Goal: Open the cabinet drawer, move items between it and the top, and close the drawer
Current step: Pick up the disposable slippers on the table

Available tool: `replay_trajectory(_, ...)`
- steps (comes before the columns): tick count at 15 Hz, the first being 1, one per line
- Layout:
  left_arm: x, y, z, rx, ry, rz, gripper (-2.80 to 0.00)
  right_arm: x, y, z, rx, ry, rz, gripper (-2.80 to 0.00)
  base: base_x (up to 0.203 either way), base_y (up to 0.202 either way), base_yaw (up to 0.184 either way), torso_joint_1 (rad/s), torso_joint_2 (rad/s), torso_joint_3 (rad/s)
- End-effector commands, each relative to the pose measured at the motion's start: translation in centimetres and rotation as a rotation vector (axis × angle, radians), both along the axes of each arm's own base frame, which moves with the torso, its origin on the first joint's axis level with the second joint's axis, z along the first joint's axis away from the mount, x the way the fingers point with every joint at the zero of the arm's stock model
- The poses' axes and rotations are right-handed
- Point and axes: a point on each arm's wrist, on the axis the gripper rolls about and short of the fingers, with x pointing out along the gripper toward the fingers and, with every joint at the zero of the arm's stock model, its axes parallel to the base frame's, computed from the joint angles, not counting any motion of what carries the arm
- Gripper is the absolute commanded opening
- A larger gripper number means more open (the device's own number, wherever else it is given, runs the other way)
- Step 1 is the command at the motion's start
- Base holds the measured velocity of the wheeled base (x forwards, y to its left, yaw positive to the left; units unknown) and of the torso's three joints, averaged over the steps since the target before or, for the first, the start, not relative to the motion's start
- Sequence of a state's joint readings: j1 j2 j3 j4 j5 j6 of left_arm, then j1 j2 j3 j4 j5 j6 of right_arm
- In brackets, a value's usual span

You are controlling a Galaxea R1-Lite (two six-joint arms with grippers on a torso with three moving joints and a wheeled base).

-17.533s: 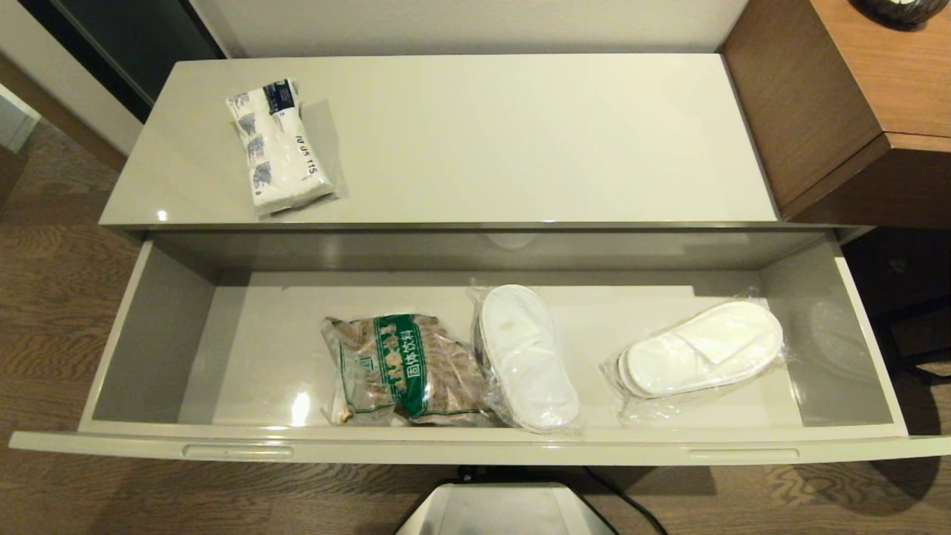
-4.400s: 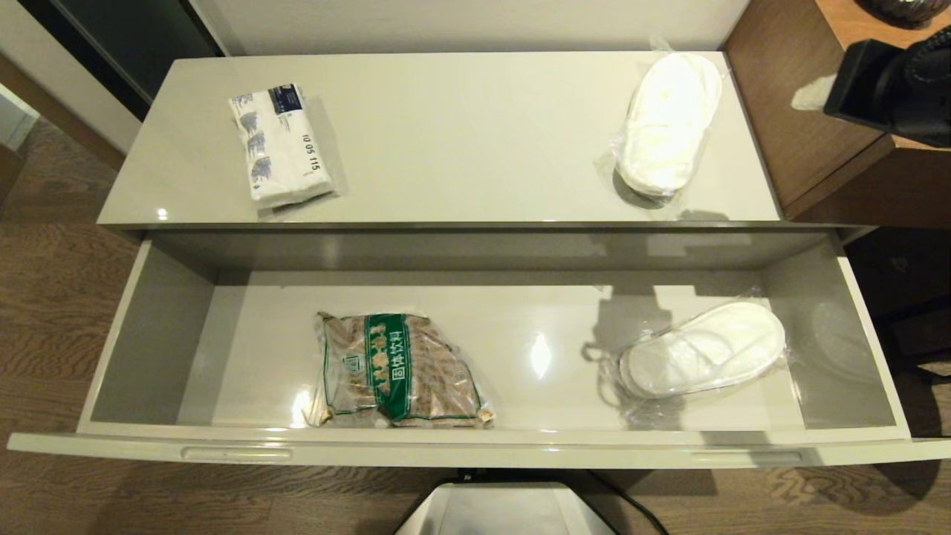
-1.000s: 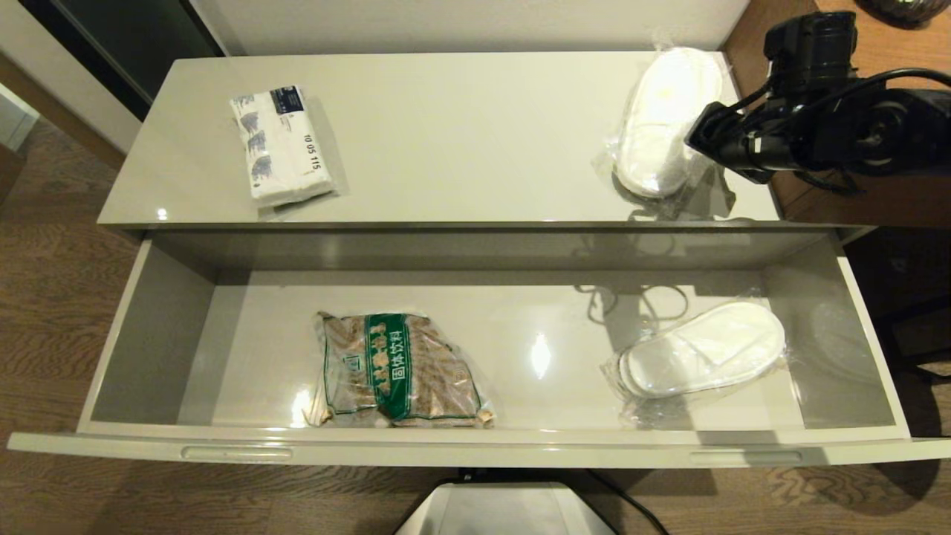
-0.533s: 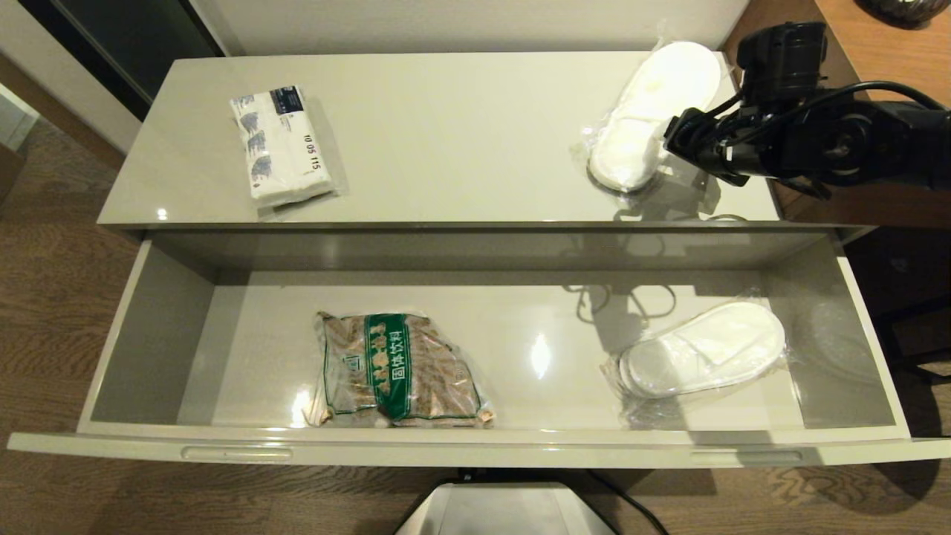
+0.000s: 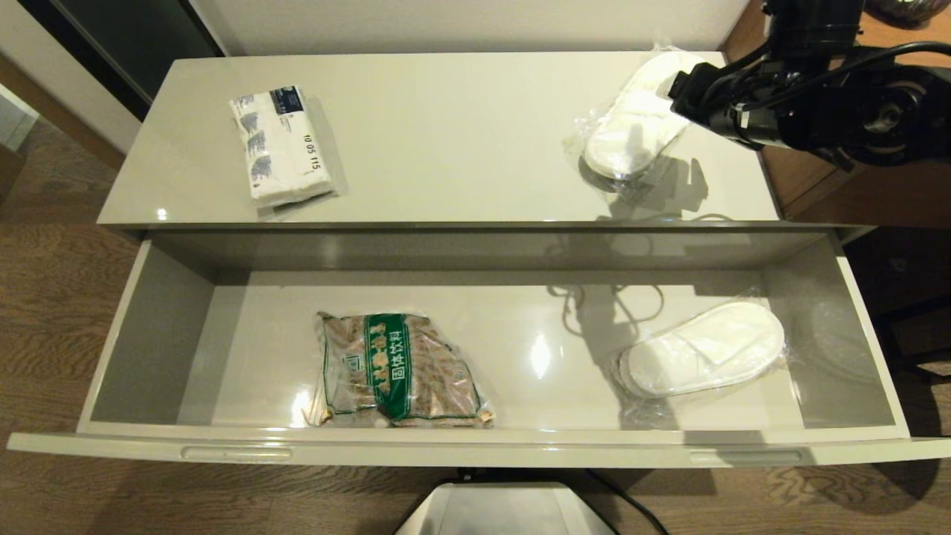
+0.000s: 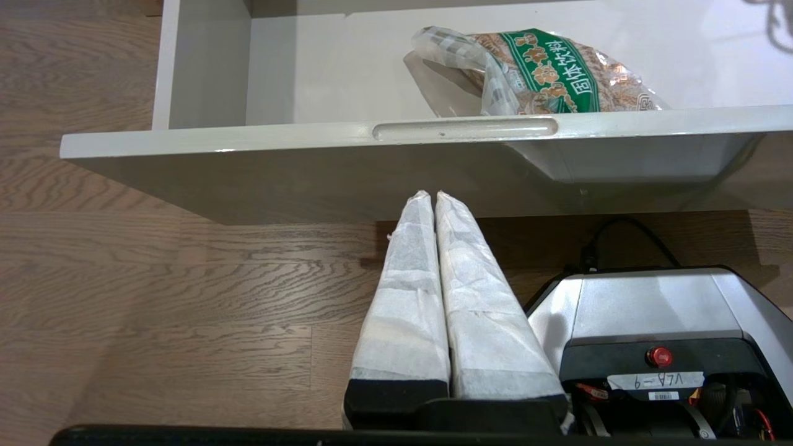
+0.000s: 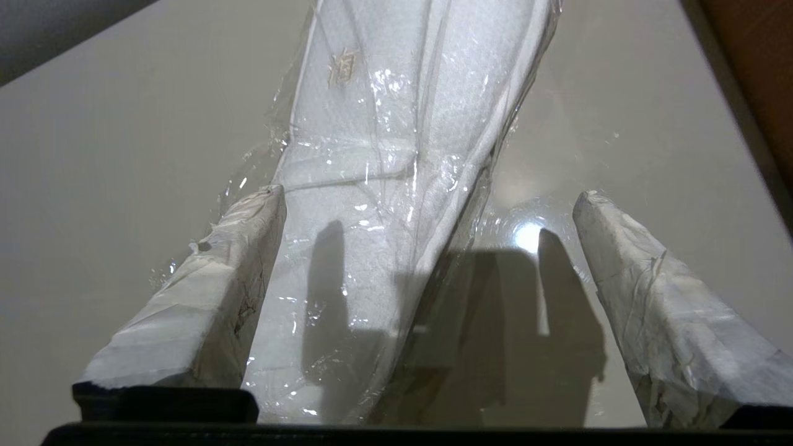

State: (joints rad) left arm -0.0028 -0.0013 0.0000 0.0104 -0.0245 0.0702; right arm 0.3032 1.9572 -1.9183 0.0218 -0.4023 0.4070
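the cabinet drawer (image 5: 475,449) was pulled fully out; a slipper pair (image 5: 702,349) and a brown packet (image 5: 401,369) were kept inside. on the top (image 5: 461,134), a tissue pack (image 5: 281,145) and a second slipper pair (image 5: 631,126) were laid, the latter overhung by the spread-fingered right gripper (image 7: 427,198). the left gripper (image 6: 432,197), fingers pressed together, was parked below the drawer front.

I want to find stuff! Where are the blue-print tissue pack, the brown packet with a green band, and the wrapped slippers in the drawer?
Tissue pack (image 5: 282,145), head view, middle.
Brown packet (image 5: 397,369), head view, green band.
Drawer slippers (image 5: 706,348), head view, middle.
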Motion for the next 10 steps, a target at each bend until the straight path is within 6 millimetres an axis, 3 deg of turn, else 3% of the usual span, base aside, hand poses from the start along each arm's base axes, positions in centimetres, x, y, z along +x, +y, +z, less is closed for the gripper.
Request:
replay_trajectory(1,0.0,0.0,0.0,0.0,0.002,0.0,-2.8,0.4,0.4,-0.4,0.005,0.004,0.008,0.0,0.0,0.0,0.0,0.0,0.0,0.0)
replay_trajectory(3,0.0,0.0,0.0,0.0,0.003,0.0,-2.8,1.9,1.0,-1.8,0.004,0.01,0.019,0.0,0.0,0.0,0.0,0.0,0.0,0.0)
replay_trajectory(7,0.0,0.0,0.0,0.0,0.003,0.0,-2.8,4.7,4.1,-5.6,0.002,0.018,0.111,0.0,0.0,0.0,0.0,0.0,0.0,0.0)
replay_trajectory(10,0.0,0.0,0.0,0.0,0.003,0.0,-2.8,6.4,5.0,-8.4,-0.007,0.056,0.143,0.0,0.0,0.0,0.0,0.0,0.0,0.0)
